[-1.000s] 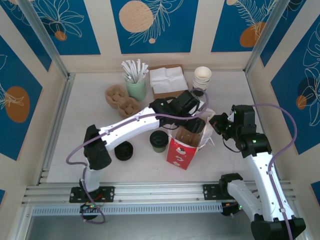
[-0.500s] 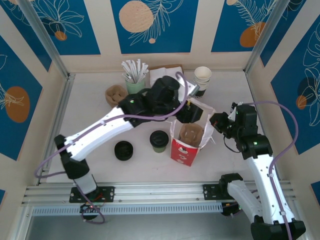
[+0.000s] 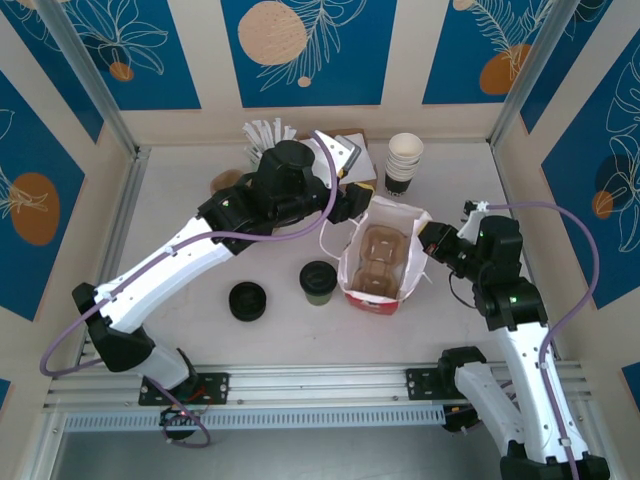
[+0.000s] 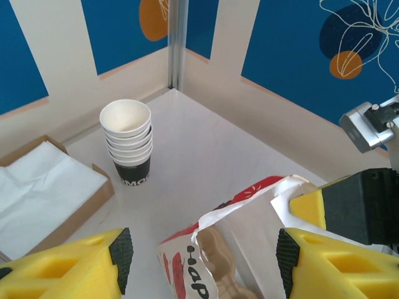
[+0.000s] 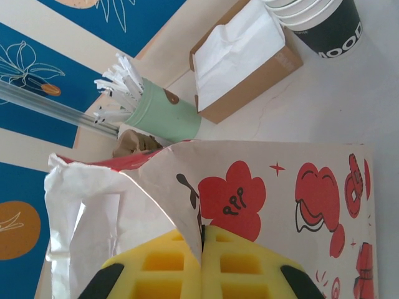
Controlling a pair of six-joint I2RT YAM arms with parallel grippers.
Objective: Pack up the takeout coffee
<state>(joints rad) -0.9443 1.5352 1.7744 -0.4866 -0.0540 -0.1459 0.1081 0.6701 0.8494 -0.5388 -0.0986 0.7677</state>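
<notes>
The takeout coffee [image 3: 318, 281], a small dark-green cup with a black lid, stands on the table just left of the red-and-white bag [image 3: 372, 297]. The bag stands open with a brown cup carrier [image 3: 378, 258] lying inside. My left gripper [image 3: 362, 203] hovers over the bag's back edge, open and holding nothing. In the left wrist view the left gripper [image 4: 204, 261] has the bag's torn rim [image 4: 249, 208] below the gap between its yellow fingers. My right gripper [image 3: 430, 241] is shut on the bag's right rim. In the right wrist view the right gripper [image 5: 202, 233] pinches the paper bag [image 5: 280, 187].
A low black stack of lids [image 3: 248, 300] sits left of the coffee. At the back stand a stack of white-rimmed cups [image 3: 404, 160], a napkin box [image 4: 43, 187] and a green straw holder [image 5: 165, 115]. A spare brown carrier [image 3: 226, 183] lies behind my left arm.
My left arm has lifted up and back from the bag's mouth, its jaws opening a little wider. The carrier now lies in the bag, which stands more open. The right gripper kept its hold.
</notes>
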